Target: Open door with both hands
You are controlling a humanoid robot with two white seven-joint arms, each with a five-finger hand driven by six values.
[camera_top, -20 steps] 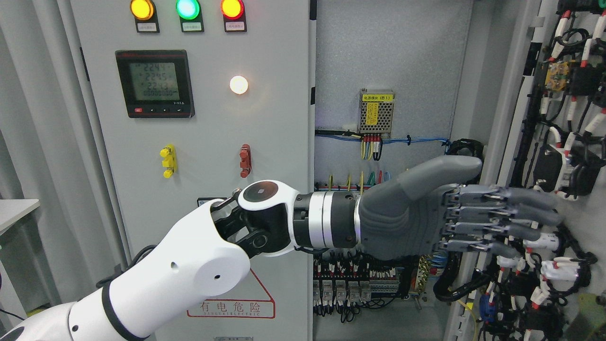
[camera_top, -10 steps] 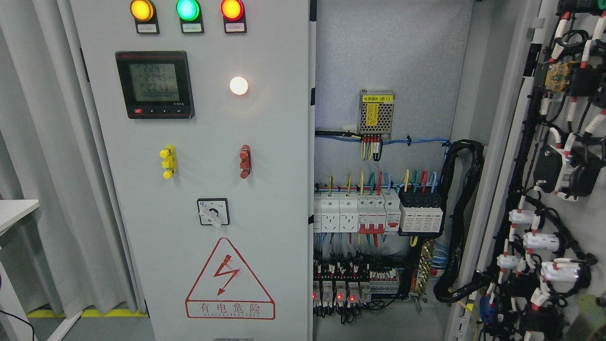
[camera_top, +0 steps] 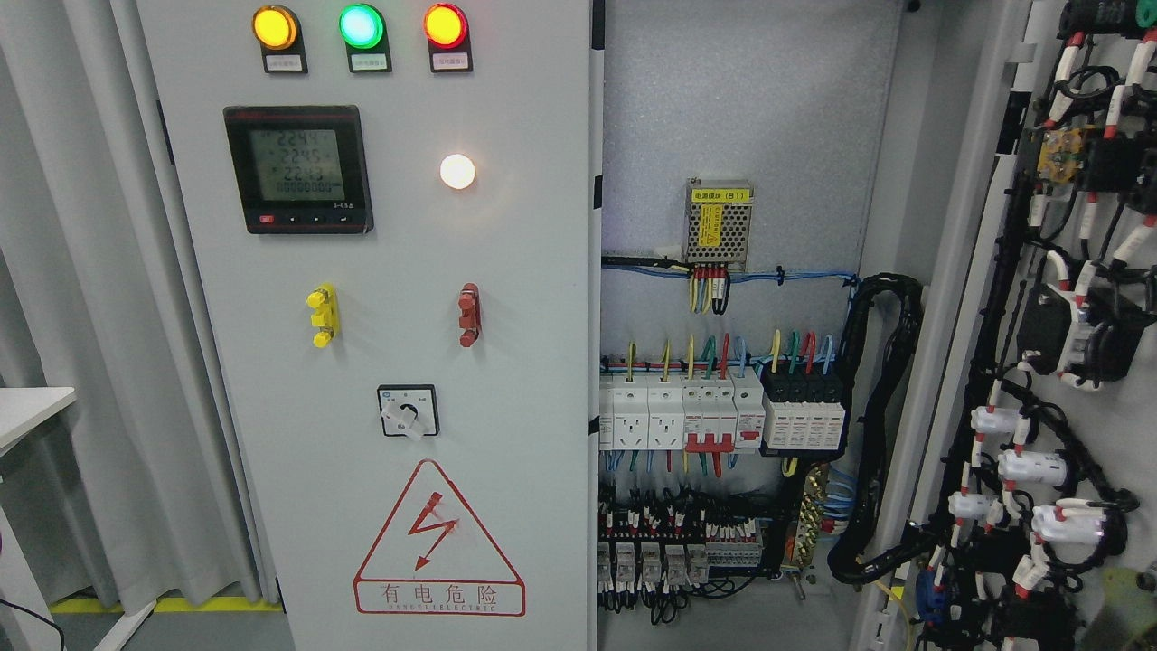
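Note:
The cabinet's right door [camera_top: 1076,362] stands swung open at the picture's right, its inner face covered with wired components and black cable bundles. The left door [camera_top: 398,316] is shut, with three indicator lamps, a digital meter [camera_top: 296,169], a rotary switch [camera_top: 407,411] and a red warning triangle. Between them the cabinet interior [camera_top: 741,117] shows a power supply, breakers [camera_top: 723,411] and terminal rows. Neither hand nor arm shows in the head view.
A grey curtain [camera_top: 90,316] hangs left of the cabinet. A white table corner [camera_top: 27,411] juts in at the left edge, above a yellow floor line [camera_top: 154,603]. A thick black cable loom [camera_top: 881,407] runs down the interior's right side.
One second ago the left arm reached across with its open hand against the right door's inner face. It has withdrawn out of view. The view has since shifted slightly upward.

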